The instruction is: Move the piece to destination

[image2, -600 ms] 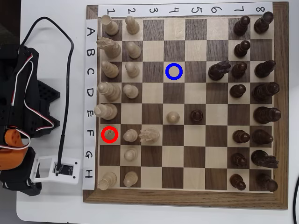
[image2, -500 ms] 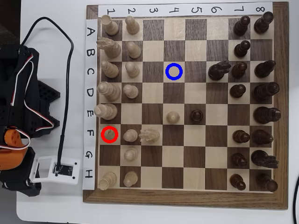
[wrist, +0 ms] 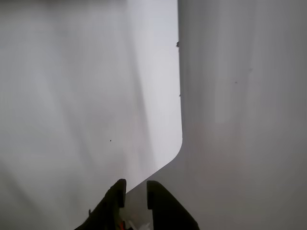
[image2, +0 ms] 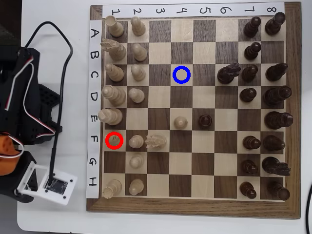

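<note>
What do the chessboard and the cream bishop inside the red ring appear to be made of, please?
The chessboard looks like wood: grain lines run through its dark frame and its light and dark squares, and the finish seems satin, though a veneer cannot be ruled out. The cream bishop in the red ring also looks like pale turned wood, smooth and unpainted; from above, little of it shows.
</note>
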{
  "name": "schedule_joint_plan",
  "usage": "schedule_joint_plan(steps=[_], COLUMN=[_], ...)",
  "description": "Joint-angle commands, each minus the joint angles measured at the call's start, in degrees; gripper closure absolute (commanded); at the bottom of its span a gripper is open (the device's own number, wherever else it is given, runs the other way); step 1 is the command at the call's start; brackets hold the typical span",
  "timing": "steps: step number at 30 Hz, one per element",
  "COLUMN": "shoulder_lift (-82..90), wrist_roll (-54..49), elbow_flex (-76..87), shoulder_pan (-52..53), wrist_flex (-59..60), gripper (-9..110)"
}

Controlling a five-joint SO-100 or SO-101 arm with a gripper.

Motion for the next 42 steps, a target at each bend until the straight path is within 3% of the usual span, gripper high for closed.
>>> schedule_joint_plan(steps=[1, 6, 10, 18, 29, 34, 42], shoulder_lift=[-4.0, -9.7, -14.7, -28.5, -37.0, -34.7, -43.2], wrist_roll=[3.2, 6.1, 14.7, 23.8, 53.7, 57.7, 68.4], elbow_flex=[-7.9, -16.3, -23.6, -45.9, -66.9, -67.0, -85.4], shoulder_pan=[-0.1, 1.2, 1.6, -3.7, -18.6, -24.7, -39.4], wrist_flex=[2.4, 4.2, 4.3, 11.4, 7.5, 6.0, 23.9], gripper=[98, 99, 99, 100, 101, 101, 101])
